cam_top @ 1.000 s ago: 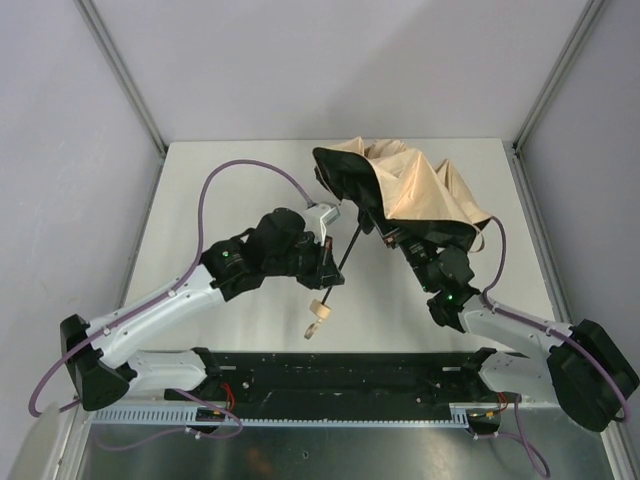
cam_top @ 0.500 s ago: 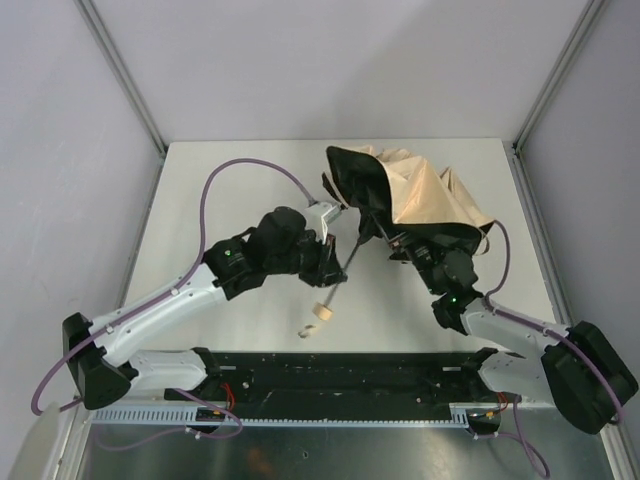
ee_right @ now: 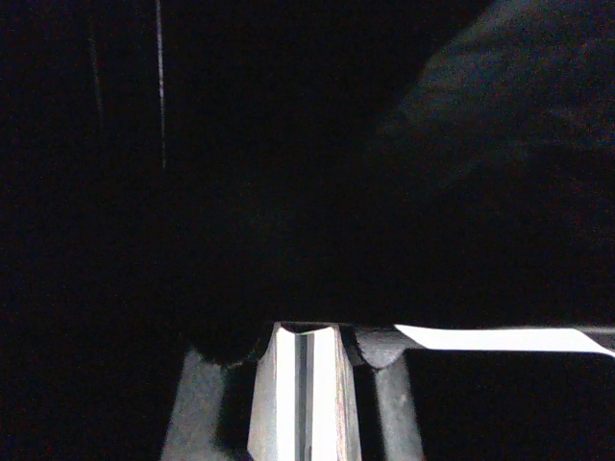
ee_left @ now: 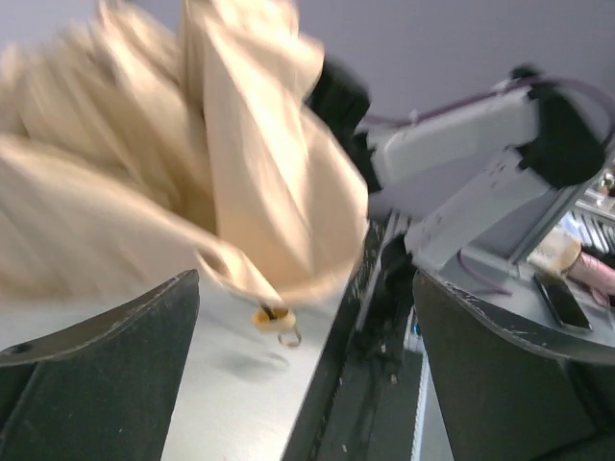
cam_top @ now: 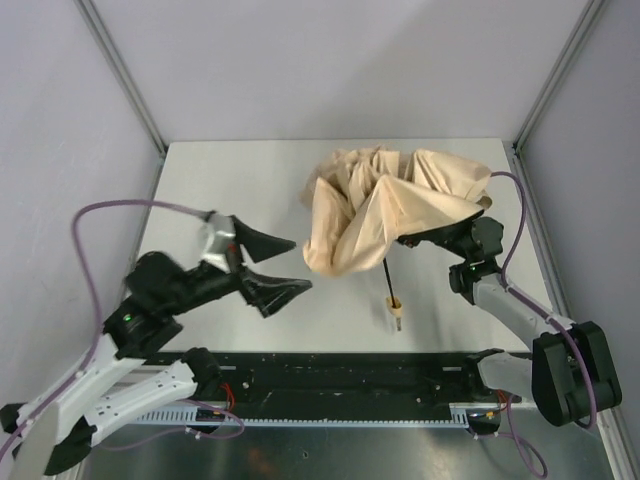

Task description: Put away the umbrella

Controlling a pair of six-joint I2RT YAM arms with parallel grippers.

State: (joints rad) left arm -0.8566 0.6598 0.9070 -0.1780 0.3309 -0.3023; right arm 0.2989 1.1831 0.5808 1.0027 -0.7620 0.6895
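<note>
While the left gripper [cam_top: 300, 264] is wide apart and empty near the left part of the near edge, it is pointing across at the umbrella [cam_top: 390, 205] with clear space between them. I judge it is drawing back, released, so that the fabric can settle before any fresh grab. The umbrella is hanging in the air over the right half of the worktop [cam_top: 230, 180], its tan cloth bunching up in loose, crumpled folds towards the far right corner. Its thin black shaft [cam_top: 391, 280] is running out from under the folds towards the near edge. The small handle [cam_top: 397, 318] is hanging in the air towards that edge, a little right of the middle.

The right arm [cam_top: 500, 300] is reaching in from the near right corner, and the right gripper [cam_top: 432, 237] is disappearing beneath the cloth. It is holding the umbrella up, though its own camera is showing almost nothing but darkness, probably because the fabric is draping over it. Since the folds are heaping up rather than lying flat, something underneath is probably propping them, though that is only my reading.

The left wrist view is blurring the cloth, so finer detail there is being lost.

The worktop is showing as a plain pale sheet, matt and unmarked. A black rail [cam_top: 340, 370] along its near edge is carrying both arm bases. Pale grey walls are closing it in, with metal posts rising at the far corners, and purple cables are looping off each arm
</note>
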